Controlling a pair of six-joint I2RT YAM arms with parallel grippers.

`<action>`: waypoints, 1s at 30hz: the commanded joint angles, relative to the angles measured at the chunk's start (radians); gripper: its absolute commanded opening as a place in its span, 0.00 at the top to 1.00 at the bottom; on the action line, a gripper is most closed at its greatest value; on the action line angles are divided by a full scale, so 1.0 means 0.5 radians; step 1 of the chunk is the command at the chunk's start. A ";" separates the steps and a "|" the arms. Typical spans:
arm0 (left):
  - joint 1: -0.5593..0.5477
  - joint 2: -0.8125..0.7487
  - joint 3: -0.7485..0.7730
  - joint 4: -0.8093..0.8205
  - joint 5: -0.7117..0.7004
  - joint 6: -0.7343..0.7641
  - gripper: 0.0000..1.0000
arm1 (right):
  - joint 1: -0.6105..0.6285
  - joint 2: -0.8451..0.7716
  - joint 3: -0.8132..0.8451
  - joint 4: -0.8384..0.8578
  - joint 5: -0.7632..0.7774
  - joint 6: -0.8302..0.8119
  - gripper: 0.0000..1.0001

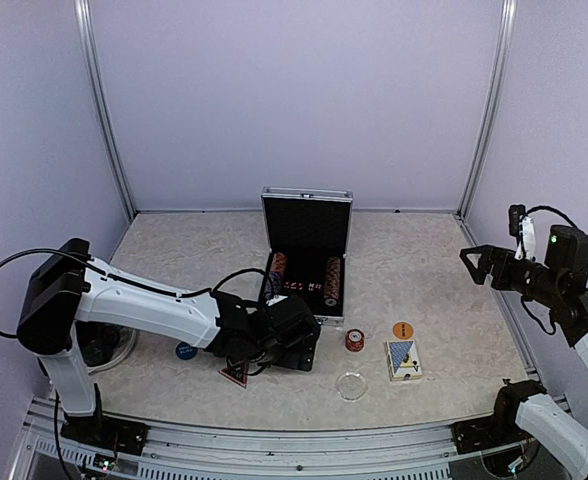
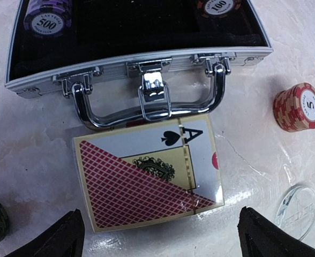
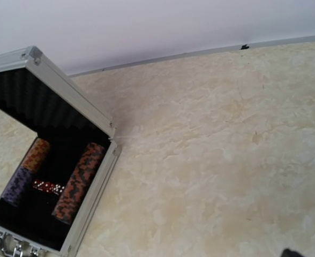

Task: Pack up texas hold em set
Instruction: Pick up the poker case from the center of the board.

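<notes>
Left wrist view: your left tool (image 2: 162, 235) hangs wide open above the red card deck (image 2: 147, 182), whose far edge meets the briefcase handle (image 2: 108, 122) just ahead. Risk: closing here could snag the handle or skid the deck.

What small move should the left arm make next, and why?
Probably lower the left gripper straight down and close on the deck. Its jaws stand open above the deck, which lies flat by the handle of the open case.

"500" on purple chip (image 2: 46, 22), "100" on dark chip (image 2: 220, 6), "5" on red chip stack (image 2: 299, 107), "A" on card deck (image 2: 147, 179)
</notes>
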 commanded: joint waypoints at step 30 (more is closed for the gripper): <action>0.004 0.206 0.138 -0.007 -0.071 0.017 0.01 | -0.021 -0.054 0.013 -0.051 0.001 0.016 0.01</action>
